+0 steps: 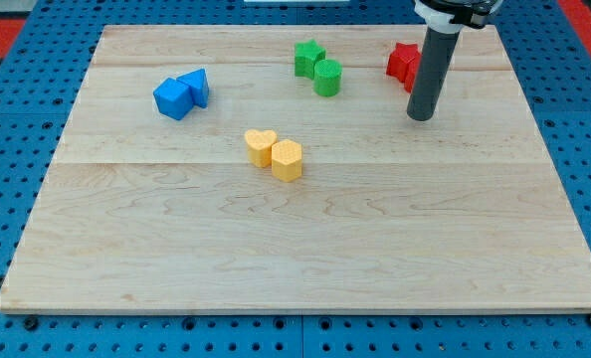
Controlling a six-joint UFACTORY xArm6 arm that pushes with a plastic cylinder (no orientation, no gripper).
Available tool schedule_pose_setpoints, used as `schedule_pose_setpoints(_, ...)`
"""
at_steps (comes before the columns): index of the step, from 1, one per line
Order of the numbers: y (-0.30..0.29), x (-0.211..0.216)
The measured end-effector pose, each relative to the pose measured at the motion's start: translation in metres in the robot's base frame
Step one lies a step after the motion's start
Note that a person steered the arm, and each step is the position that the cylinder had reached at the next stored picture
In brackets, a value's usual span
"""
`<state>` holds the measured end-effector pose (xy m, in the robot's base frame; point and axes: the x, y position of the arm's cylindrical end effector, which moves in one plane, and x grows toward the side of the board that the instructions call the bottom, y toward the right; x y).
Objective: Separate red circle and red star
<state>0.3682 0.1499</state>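
1. Red plastic blocks sit at the pale wooden worktop's [305,249] top right: the red star block [402,61] shows just left of my rod, the red circle block mostly hidden behind it.
2. My tip [420,116] rests just below them, grasping nothing; the pair lies toward the view's top from it.

place: robotics lab bench | evidence: pale wooden board [305,249] laid on blue perforated pegboard base [7,129] | small coloured test blocks scattered on the board
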Motion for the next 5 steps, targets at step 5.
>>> schedule_pose_setpoints(5,-0.022,-0.053)
